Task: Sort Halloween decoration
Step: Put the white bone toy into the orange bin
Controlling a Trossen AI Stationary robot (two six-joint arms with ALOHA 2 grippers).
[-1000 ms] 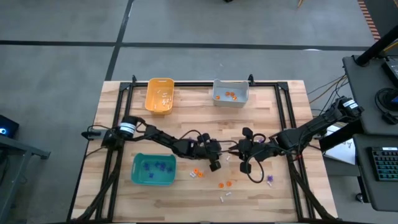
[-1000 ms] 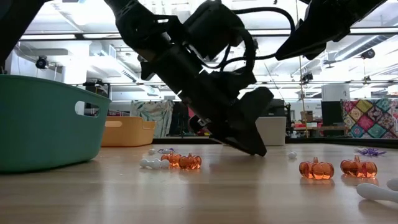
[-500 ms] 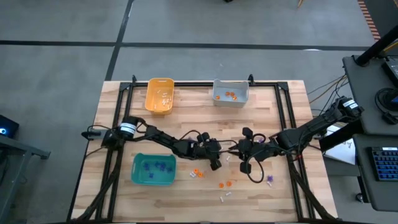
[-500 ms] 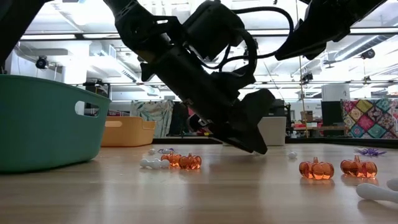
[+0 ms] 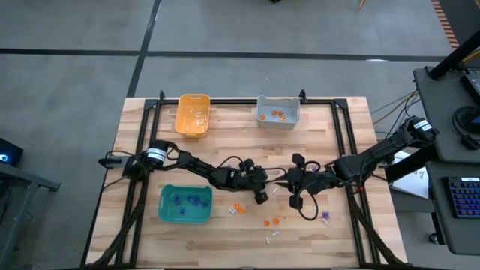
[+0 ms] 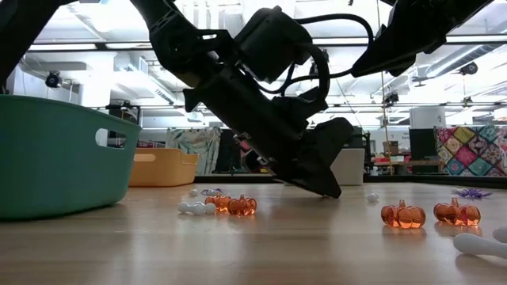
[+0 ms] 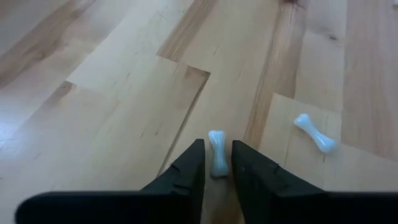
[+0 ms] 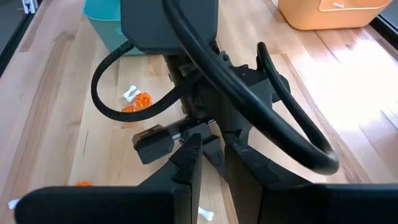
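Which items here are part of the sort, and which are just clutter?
Job:
left gripper around a white bone
second white bone
orange pumpkins
purple spider
teal bin, yellow bin, grey bin

Lying about:
keyboard off the table
right gripper, idle

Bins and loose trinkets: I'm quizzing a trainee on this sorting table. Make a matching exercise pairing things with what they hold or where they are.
Things:
1. teal bin
2. grey bin
3. orange-yellow bin
4. white bone

Places or contents:
A. holds orange pieces
B. between the left pincer's fingers, on the table
C. holds purple pieces
D. holds pale pieces

Pairs: 1-C, 2-A, 3-D, 4-B
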